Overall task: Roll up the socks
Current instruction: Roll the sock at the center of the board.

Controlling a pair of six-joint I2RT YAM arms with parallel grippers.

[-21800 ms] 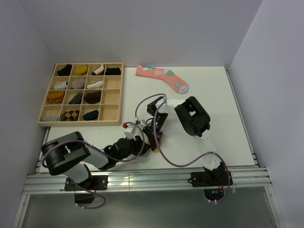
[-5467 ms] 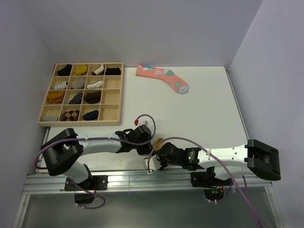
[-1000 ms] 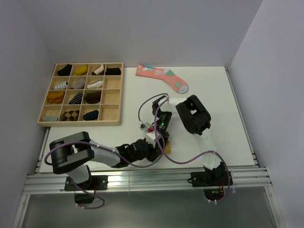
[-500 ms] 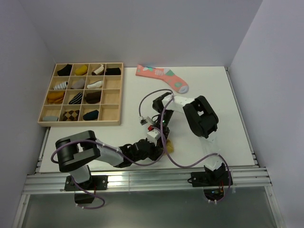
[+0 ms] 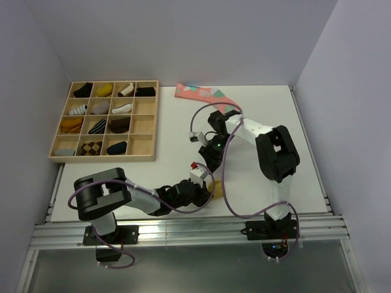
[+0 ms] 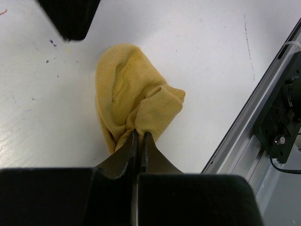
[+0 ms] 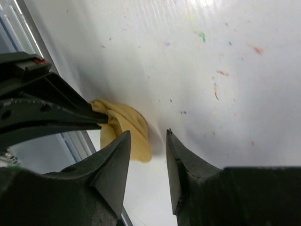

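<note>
1. Left gripper [image 6: 139, 141], near table edge: jaws pressed together, clamped on a fold of item 2, with no gap showing between them.

2. Mustard-yellow ankle sock [image 6: 124, 89]: a loosely bunched lump lying on the white table [image 5: 293, 122], just beside the metal rail [image 5: 183, 235]. The roll looks part-formed, not tight. No black crew sock is beside it.

3. Right gripper [image 7: 146, 134]: jaws apart, empty, raised above the table with item 2 beyond its tips.

4. Wooden tray of 16 compartments [image 5: 104, 158]: far left, holds rolled socks.

5. Long pink patterned sock [image 5: 198, 93]: far edge, partly hidden by the right arm.

Risks: the pinch holds only 1 thin fold, so a pull could slip it free and let the bundle spring open. A right-arm descent close to the left fingers could cause contact. A drag toward the rail could snag the fabric.
</note>
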